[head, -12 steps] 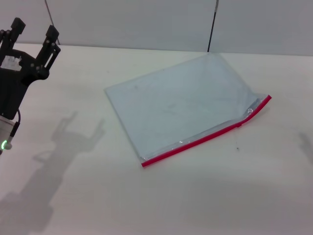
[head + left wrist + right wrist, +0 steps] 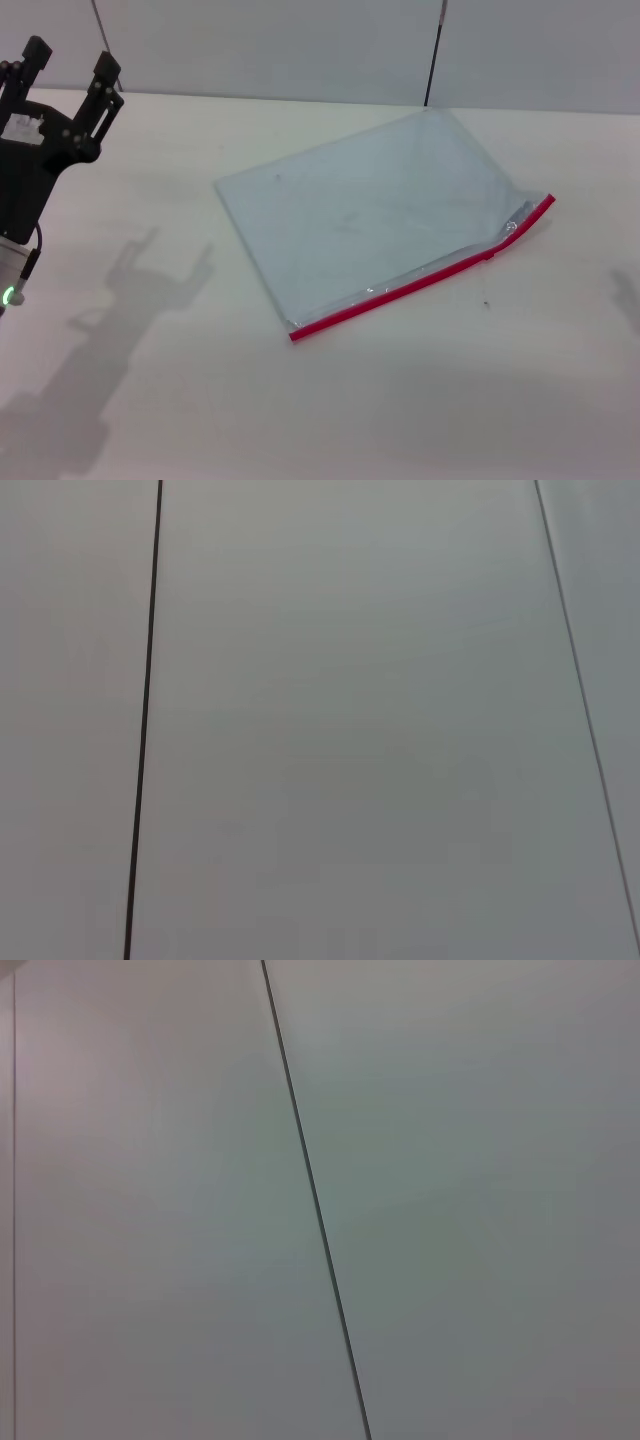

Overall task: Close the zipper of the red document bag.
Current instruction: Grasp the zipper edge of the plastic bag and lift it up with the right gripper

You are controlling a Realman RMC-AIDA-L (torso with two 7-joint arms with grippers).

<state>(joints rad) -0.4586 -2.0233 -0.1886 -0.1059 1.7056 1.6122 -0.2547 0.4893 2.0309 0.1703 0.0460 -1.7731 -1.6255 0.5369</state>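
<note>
The red document bag (image 2: 375, 212) is lying flat on the pale bench (image 2: 300, 420), a see-through blue-grey pouch turned at an angle. The zipper (image 2: 425, 280) is running as a thin red strip along its near long edge, from the near corner up toward the right. Close to the right end of that strip the edge is lifting slightly and a small dark bit is showing; whether that is the slider cannot be told.

The left gripper (image 2: 70, 62) is hanging above the bench at the far left, its two black fingers (image 2: 103, 80) pointing up and standing apart with nothing between them. The bag is lying well to the right of those fingers, untouched.

The right gripper is not showing in any view. Both wrist views are showing only a plain grey wall (image 2: 350, 730) with thin dark seams.
</note>
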